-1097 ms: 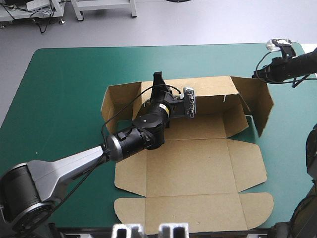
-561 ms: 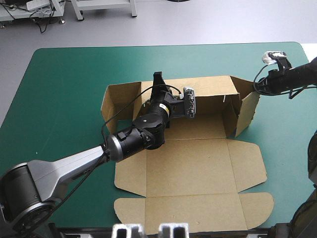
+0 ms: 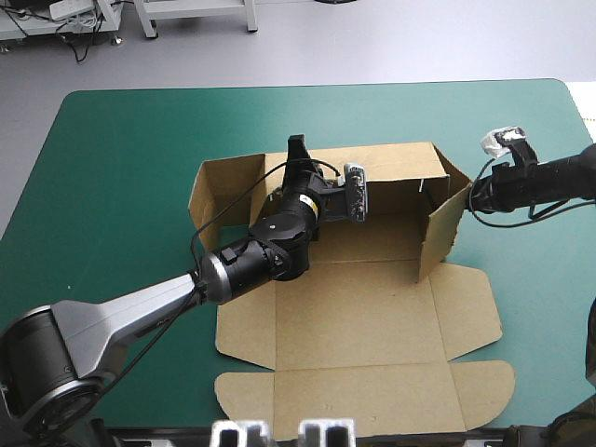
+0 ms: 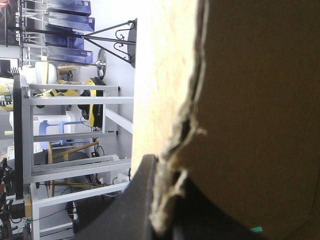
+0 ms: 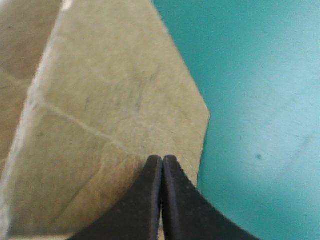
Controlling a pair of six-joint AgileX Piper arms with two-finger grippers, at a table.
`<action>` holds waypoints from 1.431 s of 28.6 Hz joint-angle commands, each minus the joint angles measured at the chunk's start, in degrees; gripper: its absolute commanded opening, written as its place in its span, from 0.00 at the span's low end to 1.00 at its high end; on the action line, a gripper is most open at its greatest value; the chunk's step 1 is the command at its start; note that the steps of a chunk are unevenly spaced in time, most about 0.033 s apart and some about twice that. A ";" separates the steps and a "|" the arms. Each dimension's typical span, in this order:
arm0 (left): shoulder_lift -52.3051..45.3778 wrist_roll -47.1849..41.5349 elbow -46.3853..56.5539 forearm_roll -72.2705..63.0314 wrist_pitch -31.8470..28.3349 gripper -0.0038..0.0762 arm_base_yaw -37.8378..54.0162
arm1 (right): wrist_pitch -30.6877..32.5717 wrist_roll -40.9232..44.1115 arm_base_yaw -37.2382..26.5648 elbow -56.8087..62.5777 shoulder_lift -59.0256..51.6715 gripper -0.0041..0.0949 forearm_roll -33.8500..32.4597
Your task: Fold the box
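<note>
The brown box (image 3: 372, 317) lies part-raised in the middle of the teal-green cover (image 3: 121, 168); nearest the robot its lid flap (image 3: 363, 396), rounded at both corners, is flat on the table, and the base panels beyond it are flat too. The left arm reaches across these to the far wall (image 3: 400, 168), which stands upright; the left gripper (image 3: 296, 151) pinches that wall's top edge, the frayed board caught between its black fingers (image 4: 142, 200). At the box's right end the side wall (image 3: 440, 228) stands up, angled in toward the base; the right gripper (image 3: 473, 197) is at its outer face, its fingers pressed together into one point (image 5: 162, 161), nothing between them.
</note>
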 commanded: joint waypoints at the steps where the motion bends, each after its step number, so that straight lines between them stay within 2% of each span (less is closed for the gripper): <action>1: -1.51 -1.36 -0.47 -3.32 0.74 0.03 -0.46 | 0.29 -8.92 0.03 3.70 -5.07 0.02 9.30; 5: -1.51 -1.36 -0.47 -3.32 0.74 0.03 -0.46 | -0.40 -16.76 0.03 9.16 -5.62 0.02 15.02; 10: -1.51 -1.36 -0.47 -3.37 0.74 0.03 -0.46 | -3.06 -24.16 0.15 14.69 -5.62 0.03 15.64; 13: -1.51 -1.36 -0.47 -3.45 0.74 0.03 -0.46 | -4.13 -23.12 0.79 14.81 -5.62 0.13 15.61; 15: -1.51 -1.36 -0.47 -3.45 0.74 0.03 -0.46 | -4.13 -23.12 1.35 14.81 -5.62 0.27 15.20; 18: -1.51 -1.36 -0.47 -3.49 0.74 0.03 -0.46 | -4.00 -23.12 2.37 14.81 -5.62 0.43 13.64; 20: -1.51 -1.36 -0.47 -3.49 0.84 0.03 -0.46 | -4.00 -23.12 2.93 14.81 -5.62 0.47 12.96; 30: -1.51 -1.36 -0.47 -3.49 0.95 0.03 -0.46 | -1.33 -16.81 3.06 14.81 -5.70 0.48 7.31; 41: -1.51 -1.36 -0.47 -3.49 0.95 0.03 -0.46 | 1.99 -15.25 3.06 14.81 -5.70 0.48 9.67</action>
